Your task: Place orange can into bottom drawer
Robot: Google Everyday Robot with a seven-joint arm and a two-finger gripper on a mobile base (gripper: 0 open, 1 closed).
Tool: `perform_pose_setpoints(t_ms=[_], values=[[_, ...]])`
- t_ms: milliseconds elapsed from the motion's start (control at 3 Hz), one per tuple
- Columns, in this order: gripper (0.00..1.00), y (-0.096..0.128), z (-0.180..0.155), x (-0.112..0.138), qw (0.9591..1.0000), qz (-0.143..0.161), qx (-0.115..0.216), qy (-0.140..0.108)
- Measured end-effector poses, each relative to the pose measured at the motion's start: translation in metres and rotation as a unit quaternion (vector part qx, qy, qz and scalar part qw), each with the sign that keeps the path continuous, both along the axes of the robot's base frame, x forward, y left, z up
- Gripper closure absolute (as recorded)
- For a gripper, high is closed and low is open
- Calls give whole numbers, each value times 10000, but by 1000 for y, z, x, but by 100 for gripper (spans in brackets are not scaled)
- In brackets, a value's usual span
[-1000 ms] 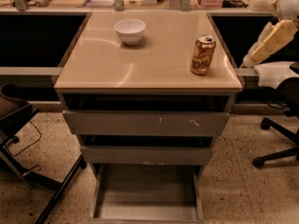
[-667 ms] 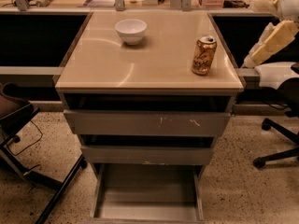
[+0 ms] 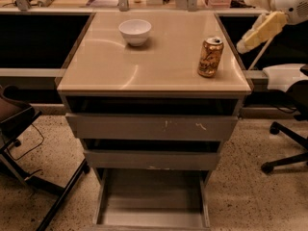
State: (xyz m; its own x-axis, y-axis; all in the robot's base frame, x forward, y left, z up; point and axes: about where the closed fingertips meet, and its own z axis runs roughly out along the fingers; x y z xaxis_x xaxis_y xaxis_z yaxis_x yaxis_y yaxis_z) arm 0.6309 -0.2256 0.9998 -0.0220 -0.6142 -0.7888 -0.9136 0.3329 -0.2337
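The orange can [image 3: 211, 57] stands upright near the right edge of the beige worktop [image 3: 159, 73], right of the frame's centre. A white bowl [image 3: 134, 32] sits well apart from it, toward the worktop's far side, left of centre. The gripper [image 3: 243, 22] hangs in the upper right corner of the frame, past the worktop's right edge and apart from the can, its two pale yellow fingers [image 3: 262, 29] spread wide. Under the worktop, the scratched top drawer front [image 3: 151, 127] and the middle drawer [image 3: 151, 160] sit slightly out. The bottom drawer [image 3: 153, 201] is pulled far open at lower centre, showing its plain grey floor.
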Motion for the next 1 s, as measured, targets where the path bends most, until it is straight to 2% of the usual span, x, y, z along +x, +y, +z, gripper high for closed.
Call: perform_pose_setpoints(t_ms=[333,667,1000], values=[[0,25,-14,45,9961,188,845,182],[0,38,-15,58,9913,397,1242,181],[0,39,-15,58,9910,405,1259,185]])
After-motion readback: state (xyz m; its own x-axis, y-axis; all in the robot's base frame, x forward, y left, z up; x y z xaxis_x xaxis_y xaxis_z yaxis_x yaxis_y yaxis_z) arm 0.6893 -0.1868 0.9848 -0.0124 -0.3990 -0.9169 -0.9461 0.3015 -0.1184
